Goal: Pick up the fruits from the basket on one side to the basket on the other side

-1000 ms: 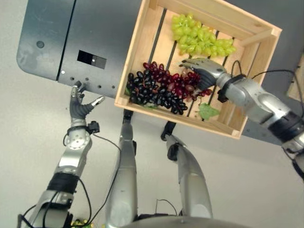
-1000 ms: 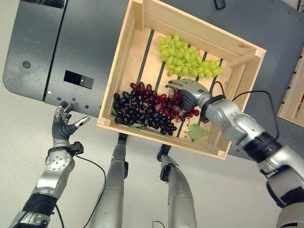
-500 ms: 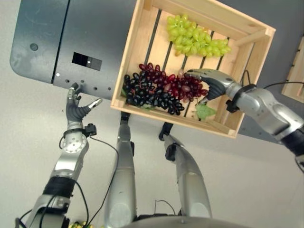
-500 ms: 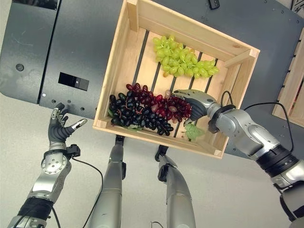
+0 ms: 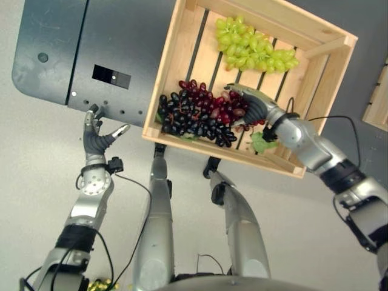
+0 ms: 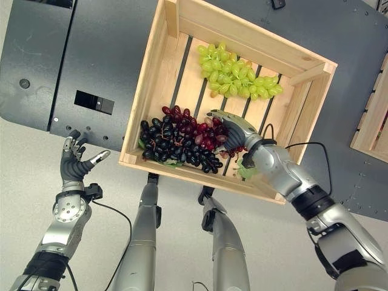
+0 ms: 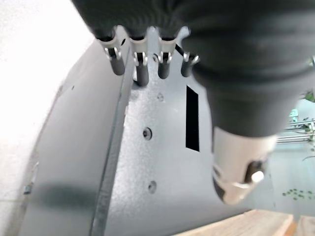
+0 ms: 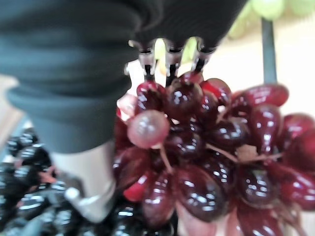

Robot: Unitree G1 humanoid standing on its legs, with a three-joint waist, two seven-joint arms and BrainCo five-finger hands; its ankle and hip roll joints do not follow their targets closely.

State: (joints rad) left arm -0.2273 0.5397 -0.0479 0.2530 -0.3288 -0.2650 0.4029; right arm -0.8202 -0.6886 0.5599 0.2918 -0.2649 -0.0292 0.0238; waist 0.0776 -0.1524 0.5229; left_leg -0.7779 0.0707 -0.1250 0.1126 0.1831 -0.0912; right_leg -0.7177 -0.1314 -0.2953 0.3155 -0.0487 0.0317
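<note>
Three grape bunches in wooden crate on dark tabletop: red grapes under right robot hand, black grapes just beside on thumb side, green grapes beyond fingertips, apart. Right robot hand laid over red bunch, fingers spread, thumb out at side: not yet grasping, likely to grasp it for lift toward other crate off to right. Arm reaching in over near crate wall. Left robot hand released, fingers spread, idle by tabletop edge, well apart from crate.
</note>
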